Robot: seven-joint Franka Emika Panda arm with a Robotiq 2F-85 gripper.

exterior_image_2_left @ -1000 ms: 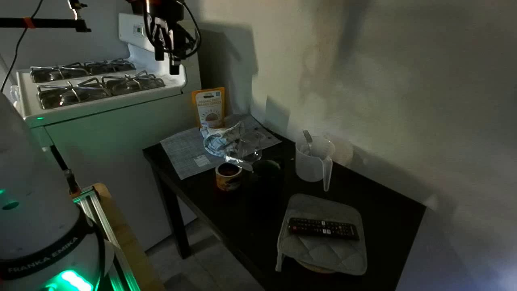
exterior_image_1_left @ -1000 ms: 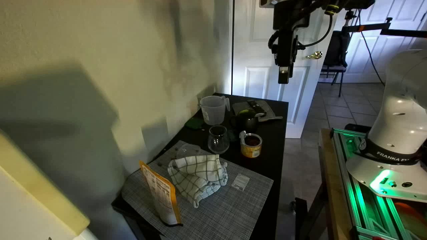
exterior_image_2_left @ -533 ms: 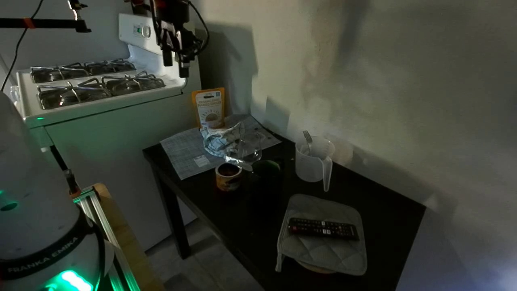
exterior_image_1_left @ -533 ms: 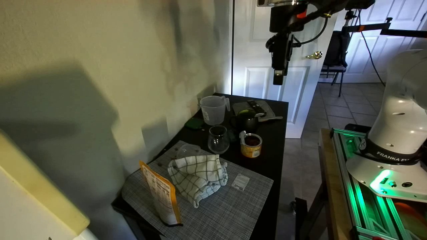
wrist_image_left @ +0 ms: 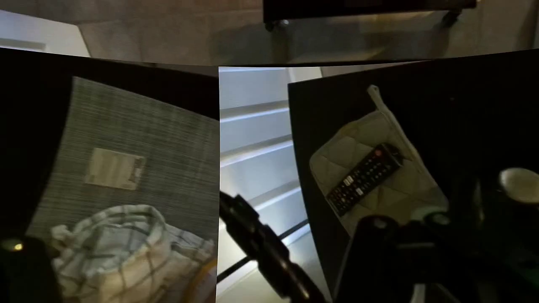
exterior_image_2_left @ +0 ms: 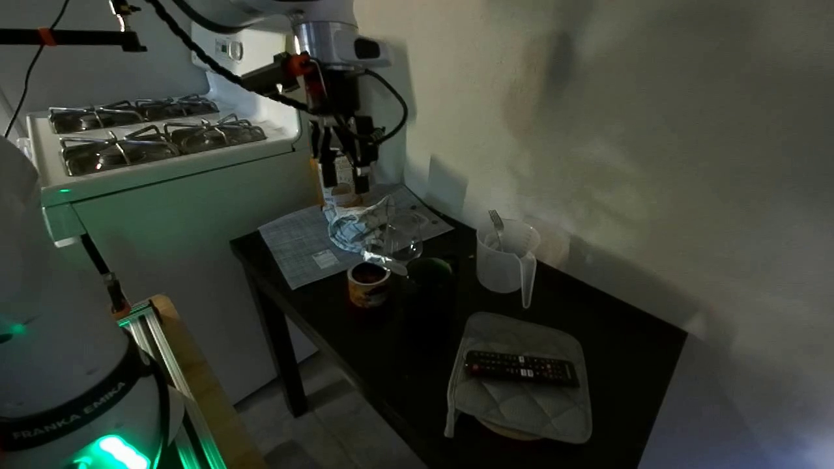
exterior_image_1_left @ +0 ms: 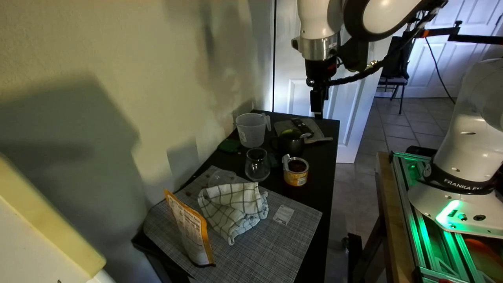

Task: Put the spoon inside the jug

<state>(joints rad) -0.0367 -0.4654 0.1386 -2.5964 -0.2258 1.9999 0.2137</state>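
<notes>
Inside the upright, pale, translucent jug (exterior_image_2_left: 496,277), a tilted fork (exterior_image_2_left: 496,223) is seen, tines uppermost; the jaws are found parted.

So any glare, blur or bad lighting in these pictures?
Both exterior views: green glare on the rounded white robot base, pale translucent jug distinct; in an exterior view, dark rounded mug nearly lost against the black tabletop; wrist view: apparent vertical seam, soft-edged checked white cloth.
</notes>
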